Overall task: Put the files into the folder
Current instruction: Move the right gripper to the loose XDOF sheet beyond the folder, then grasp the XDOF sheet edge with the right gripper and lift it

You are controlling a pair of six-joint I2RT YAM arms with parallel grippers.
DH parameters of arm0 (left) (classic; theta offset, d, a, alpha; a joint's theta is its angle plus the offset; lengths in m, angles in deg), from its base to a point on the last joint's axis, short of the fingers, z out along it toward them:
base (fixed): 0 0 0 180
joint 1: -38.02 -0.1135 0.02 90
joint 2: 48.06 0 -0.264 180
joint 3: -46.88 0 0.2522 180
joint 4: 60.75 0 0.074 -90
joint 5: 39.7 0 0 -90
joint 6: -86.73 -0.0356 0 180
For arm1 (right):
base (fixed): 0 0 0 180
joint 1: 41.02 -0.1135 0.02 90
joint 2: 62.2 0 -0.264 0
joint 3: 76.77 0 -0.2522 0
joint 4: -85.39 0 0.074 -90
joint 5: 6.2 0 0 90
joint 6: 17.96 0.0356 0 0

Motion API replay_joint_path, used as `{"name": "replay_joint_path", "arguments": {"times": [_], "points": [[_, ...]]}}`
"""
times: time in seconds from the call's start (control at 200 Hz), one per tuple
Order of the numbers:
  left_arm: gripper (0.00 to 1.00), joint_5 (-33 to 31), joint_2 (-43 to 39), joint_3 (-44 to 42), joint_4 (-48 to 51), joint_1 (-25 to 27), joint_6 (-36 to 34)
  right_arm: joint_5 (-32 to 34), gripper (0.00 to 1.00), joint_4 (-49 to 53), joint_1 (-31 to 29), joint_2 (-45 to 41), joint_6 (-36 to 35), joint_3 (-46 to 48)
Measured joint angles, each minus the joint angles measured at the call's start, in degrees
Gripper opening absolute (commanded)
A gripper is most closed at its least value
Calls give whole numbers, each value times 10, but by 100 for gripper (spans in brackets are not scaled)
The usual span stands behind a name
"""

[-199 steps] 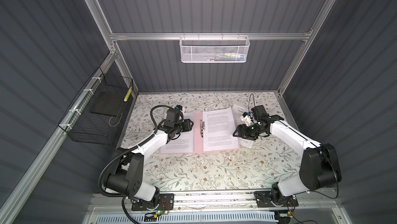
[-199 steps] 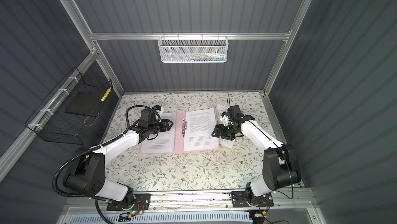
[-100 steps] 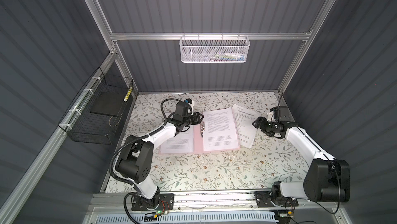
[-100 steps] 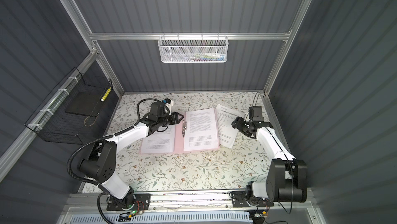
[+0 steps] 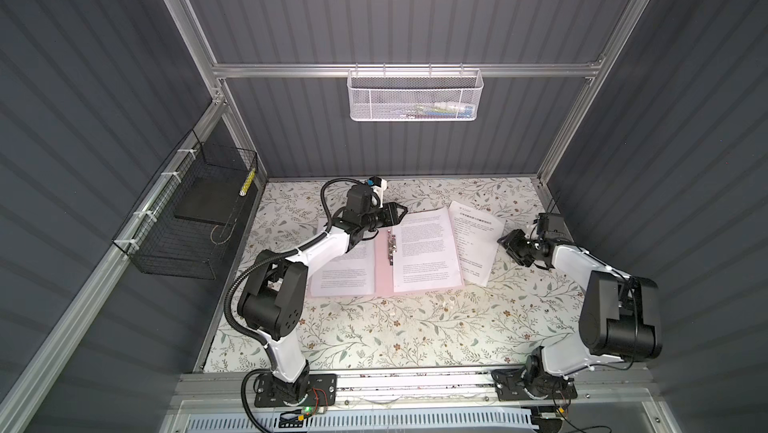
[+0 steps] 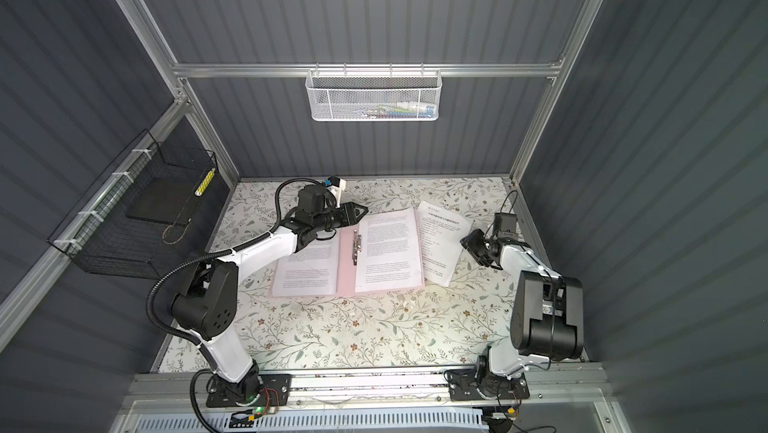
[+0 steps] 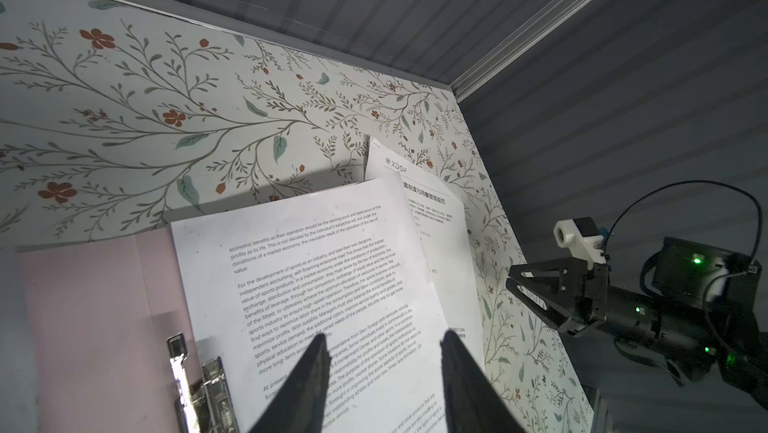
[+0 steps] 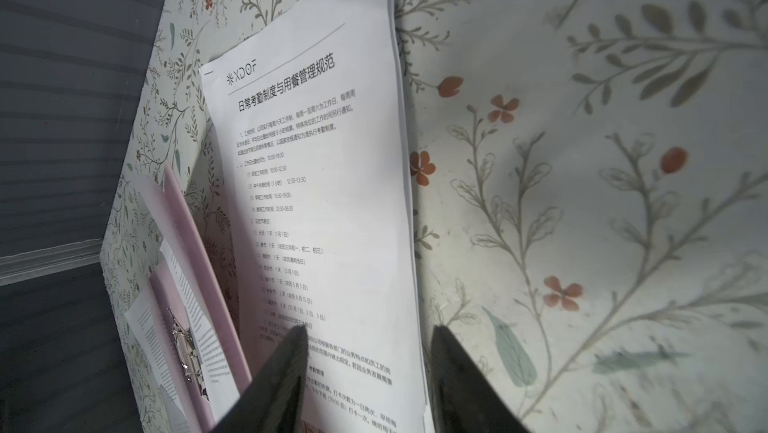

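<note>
Okay so the left gripper [image 5: 401, 214] is hanging with jaws apart, nothing between them, over the top edge of the pink folder [image 5: 382, 273], which is lying spread open mid-frame in both top views. The right gripper [image 5: 508, 249] is gaping empty too, hovering at the right edge of the logo sheet [image 5: 478, 244] just right of the folder. Other files [image 5: 424, 248] are lying on both flaps.
</note>
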Motion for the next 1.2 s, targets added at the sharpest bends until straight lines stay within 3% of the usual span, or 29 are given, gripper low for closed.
{"name": "replay_joint_path", "arguments": {"times": [0.18, 0.615, 1.201], "points": [[46, -1, 0, -6, 0, 0, 0, -11, 40, -15, 0, 34, 1, 14], [45, -5, 0, -16, 11, 0, -3, -41, 37, -43, 0, 90, -2, 0], [45, -10, 12, -20, 13, 0, -16, -41, 25, 20, -1, 127, -39, -56]]}}
